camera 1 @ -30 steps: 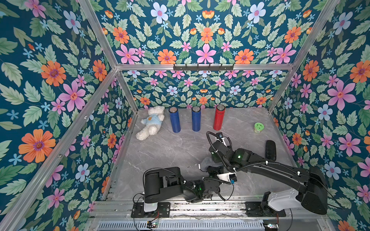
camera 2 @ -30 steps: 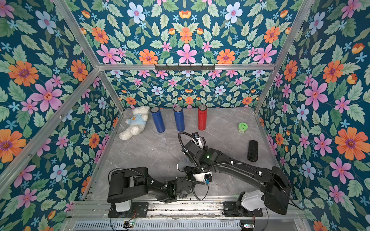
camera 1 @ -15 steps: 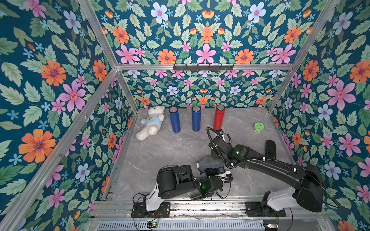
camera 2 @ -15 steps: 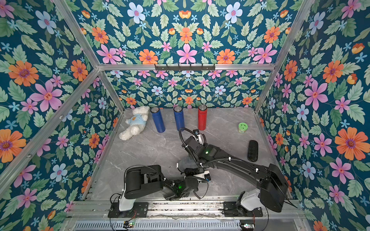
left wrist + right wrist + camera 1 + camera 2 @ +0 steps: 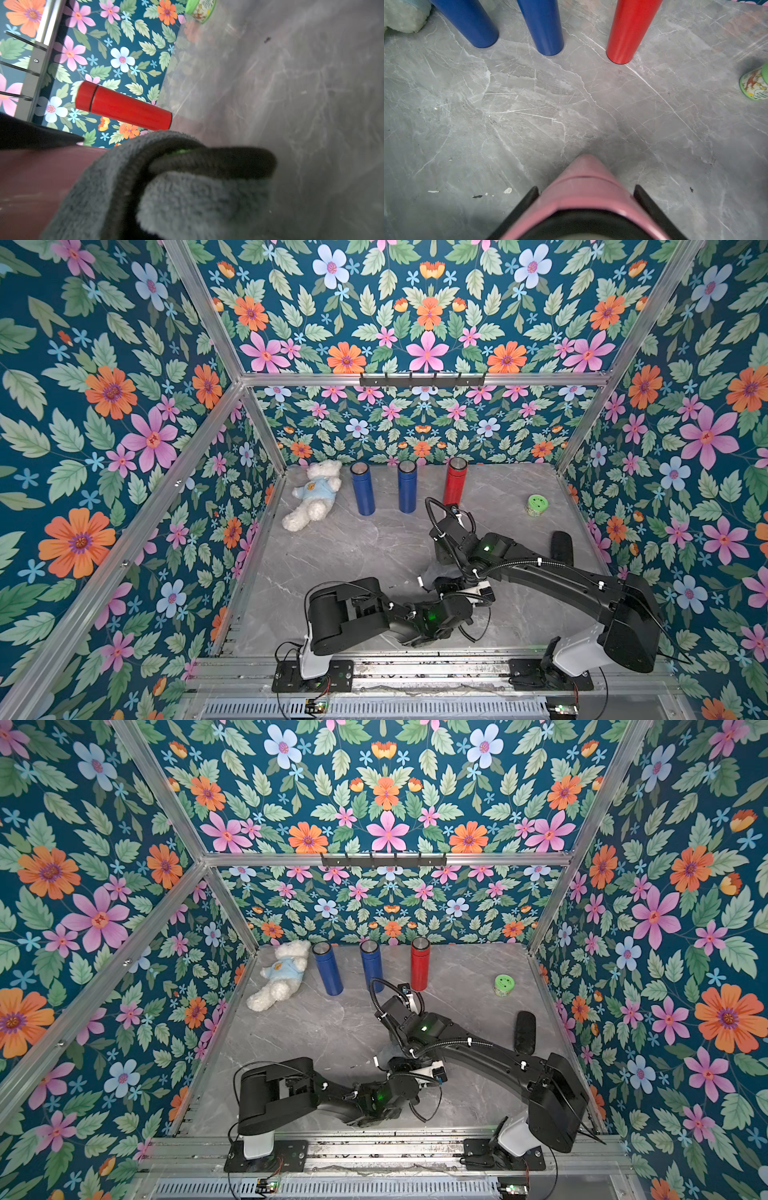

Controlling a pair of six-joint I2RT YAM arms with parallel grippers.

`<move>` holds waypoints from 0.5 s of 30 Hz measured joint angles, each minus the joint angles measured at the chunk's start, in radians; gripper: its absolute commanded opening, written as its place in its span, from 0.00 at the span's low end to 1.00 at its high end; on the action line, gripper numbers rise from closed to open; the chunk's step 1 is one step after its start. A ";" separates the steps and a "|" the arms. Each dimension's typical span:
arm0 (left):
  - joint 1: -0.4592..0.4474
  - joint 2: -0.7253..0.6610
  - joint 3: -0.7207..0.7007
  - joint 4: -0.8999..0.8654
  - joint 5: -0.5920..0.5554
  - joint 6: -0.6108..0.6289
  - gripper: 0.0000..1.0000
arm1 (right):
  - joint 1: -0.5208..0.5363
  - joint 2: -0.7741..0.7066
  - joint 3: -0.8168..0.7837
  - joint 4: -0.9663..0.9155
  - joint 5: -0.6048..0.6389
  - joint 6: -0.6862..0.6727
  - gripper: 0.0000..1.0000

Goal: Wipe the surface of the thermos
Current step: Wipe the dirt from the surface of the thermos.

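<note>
Right gripper [image 5: 585,190]: black fingers [image 5: 529,199] clamp either side of the pink thermos [image 5: 583,172], whose far end points down at the marble table [image 5: 654,124].

Left gripper [image 5: 446,587]: clenched on a folded grey cloth [image 5: 187,197], draped against the thermos side. Jaws themselves hidden under the pile.

Location: low, front-middle of the table, between the two wrists.

Risks:
- Sideways rubbing likely twists the smooth cylinder in a two-point grip.
- Bunched cloth may slip from the pinch or cover only a strip.
- Crowded wrists could snag cables.

Thermos: matte pink, seam ring near far end, faint pale streaks.
</note>
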 measured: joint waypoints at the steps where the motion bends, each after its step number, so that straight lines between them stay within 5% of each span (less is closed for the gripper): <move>1: 0.003 -0.017 0.010 -0.015 0.006 -0.005 0.00 | 0.000 0.000 0.000 0.001 -0.001 0.000 0.00; 15: 0.087 0.189 0.094 -0.123 0.048 -0.111 0.00 | -0.030 0.047 0.058 0.018 -0.121 0.000 0.00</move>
